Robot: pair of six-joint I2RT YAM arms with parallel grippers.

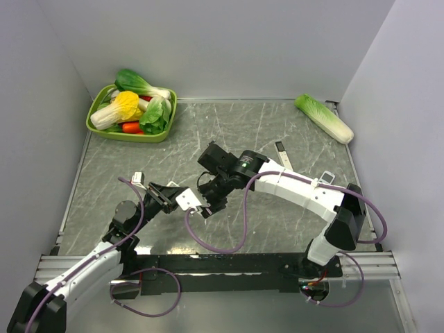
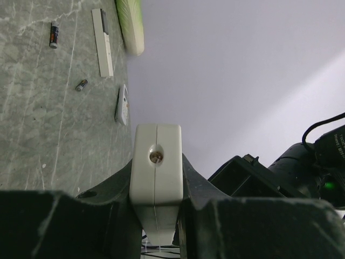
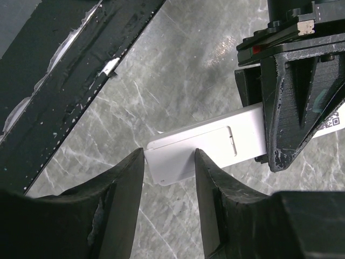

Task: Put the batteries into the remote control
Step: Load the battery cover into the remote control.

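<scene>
My left end effector is clamped around the middle of the remote control, holding it level above the bench, over the near half and a little left of the middle. One end of the remote points toward my right end effector, whose jaws stand apart over that end, one finger just past its tip and the other across its back. I cannot tell whether they touch it. A white remote with a black end lies toward the far right corner, beside a cabbage. A green basket of vegetables sits in the far left corner.
</scene>
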